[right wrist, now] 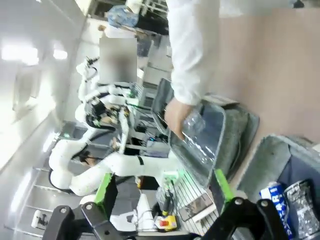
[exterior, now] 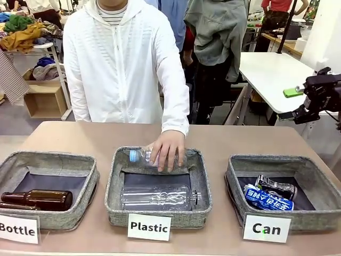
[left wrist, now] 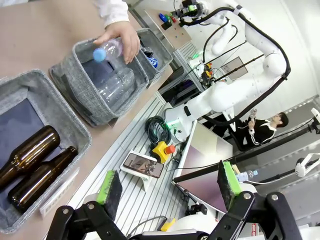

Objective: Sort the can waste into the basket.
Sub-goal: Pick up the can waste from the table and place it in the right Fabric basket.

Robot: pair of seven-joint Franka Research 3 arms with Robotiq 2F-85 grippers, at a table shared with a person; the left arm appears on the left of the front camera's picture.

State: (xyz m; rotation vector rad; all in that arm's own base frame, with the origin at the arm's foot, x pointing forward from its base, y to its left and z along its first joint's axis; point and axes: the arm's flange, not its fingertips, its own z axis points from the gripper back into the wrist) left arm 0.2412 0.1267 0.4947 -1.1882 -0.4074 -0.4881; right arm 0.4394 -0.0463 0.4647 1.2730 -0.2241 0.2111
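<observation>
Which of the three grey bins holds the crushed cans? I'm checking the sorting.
The bin on the robot's right, fronted by the card reading "Can": a blue and white can and a black can lie inside. The others hold bottles.

The right gripper (exterior: 314,101) is held raised at three o'clock in the front view, fingers spread wide with nothing between them. The left gripper (left wrist: 167,187) is likewise held wide apart and unloaded, in its wrist view.
</observation>
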